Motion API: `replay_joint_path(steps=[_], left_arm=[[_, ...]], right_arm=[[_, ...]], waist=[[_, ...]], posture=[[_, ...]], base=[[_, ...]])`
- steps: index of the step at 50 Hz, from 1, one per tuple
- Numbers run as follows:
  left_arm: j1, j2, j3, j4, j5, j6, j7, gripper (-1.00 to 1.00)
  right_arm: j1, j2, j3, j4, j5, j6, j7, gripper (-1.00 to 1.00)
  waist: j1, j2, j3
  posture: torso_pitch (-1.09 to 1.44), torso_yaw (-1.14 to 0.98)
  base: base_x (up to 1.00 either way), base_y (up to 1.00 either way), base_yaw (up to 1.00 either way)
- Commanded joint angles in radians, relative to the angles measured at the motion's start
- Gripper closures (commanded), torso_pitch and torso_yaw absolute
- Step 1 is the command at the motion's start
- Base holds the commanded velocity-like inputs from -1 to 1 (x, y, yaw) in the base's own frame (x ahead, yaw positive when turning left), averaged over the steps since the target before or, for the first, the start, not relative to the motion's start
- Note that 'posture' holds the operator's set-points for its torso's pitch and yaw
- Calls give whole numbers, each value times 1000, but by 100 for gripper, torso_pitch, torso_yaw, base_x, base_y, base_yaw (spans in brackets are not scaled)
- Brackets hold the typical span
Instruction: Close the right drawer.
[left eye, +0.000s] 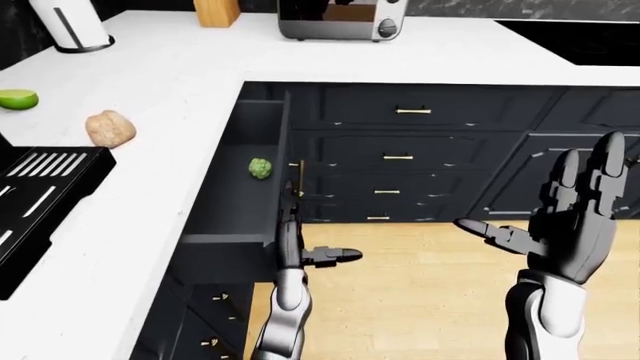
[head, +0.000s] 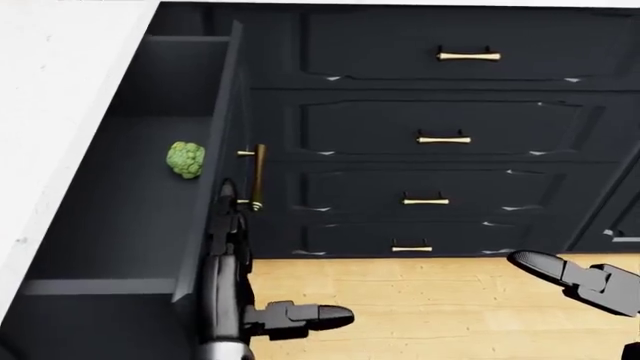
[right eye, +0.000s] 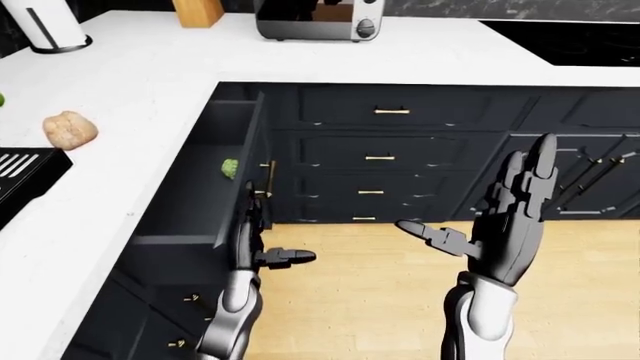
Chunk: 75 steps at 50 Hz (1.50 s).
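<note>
The dark drawer (head: 130, 202) stands pulled out at the left of the head view, under the white counter (left eye: 180, 82). A green broccoli floret (head: 186, 160) lies inside it. A vertical brass handle (head: 257, 178) sits on its front panel (head: 232, 112). My left hand (head: 240, 262) is open, its straight fingers (head: 226, 217) laid flat along the outer face of that panel just below the handle, thumb pointing right. My right hand (left eye: 575, 214) is open and raised over the floor at the right, holding nothing.
A stack of closed drawers with brass handles (head: 440, 139) faces me across the wooden floor (head: 420, 300). On the counter stand a toaster (left eye: 340, 19), a bread roll (left eye: 110, 127), a lime (left eye: 15, 98), a paper towel roll (left eye: 70, 26) and a black rack (left eye: 40, 195).
</note>
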Motion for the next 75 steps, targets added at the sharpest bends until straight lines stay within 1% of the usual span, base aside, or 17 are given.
replay_joint_path(steps=[1,10,12,23,31,37,38,43,51,55,58,69,75], left_arm=[[-22,-3,7,-30,-7,-23,15,-100],[-32,1,20,-9,-23,-31,35,-100],[-35,2,26,-9,-21,-33,52,-100],[-48,12,47,0,-47,-48,86,-100],[-76,23,72,46,-56,-49,141,-100],[-81,27,78,51,-67,-47,150,-100],[-107,35,111,70,-85,-33,188,-100],[-114,44,108,82,-88,-28,214,-100],[-128,51,116,101,-103,-26,222,-100],[-137,54,117,114,-81,-10,260,-100],[-147,56,125,128,-84,-4,273,-100],[-179,74,149,132,-134,9,269,-100],[-177,78,147,127,-139,6,269,-100]], right_arm=[[-16,-10,-6,-41,-1,-25,1,-100],[-15,-10,-7,-43,-1,-25,2,-100],[-17,-11,-6,-43,-3,-23,1,-100],[-18,-11,-4,-39,-2,-22,1,-100],[-17,-10,-4,-35,-1,-26,3,-100],[-15,-10,-5,-32,-2,-32,2,-100],[-14,-10,-5,-34,-3,-29,2,-100],[-16,-9,-3,-32,-5,-29,1,-100],[-16,-10,-4,-31,-4,-30,1,-100],[-17,-11,-4,-33,-3,-27,2,-100],[-17,-11,-4,-32,-3,-28,2,-100],[-16,-11,-6,-36,0,-24,6,-100],[-17,-11,-4,-35,-1,-25,6,-100]], waist=[[2,-6,-17],[0,-5,-18],[0,-5,-18],[-2,-4,-17],[-4,-3,-14],[-7,-1,-15],[-7,0,-15],[-10,1,-14],[-13,4,-16],[-13,5,-18],[-13,5,-18],[-11,6,-20],[-11,6,-20]], posture=[[0,0],[0,0],[0,0],[0,0],[0,0],[0,0],[0,0],[0,0],[0,0],[0,0],[0,0],[0,0],[0,0]], base=[[0,0,0],[0,0,0],[0,0,0],[0,0,0],[0,0,0],[0,0,0],[0,0,0],[0,0,0],[0,0,0],[0,0,0],[0,0,0],[0,0,0],[0,0,0]])
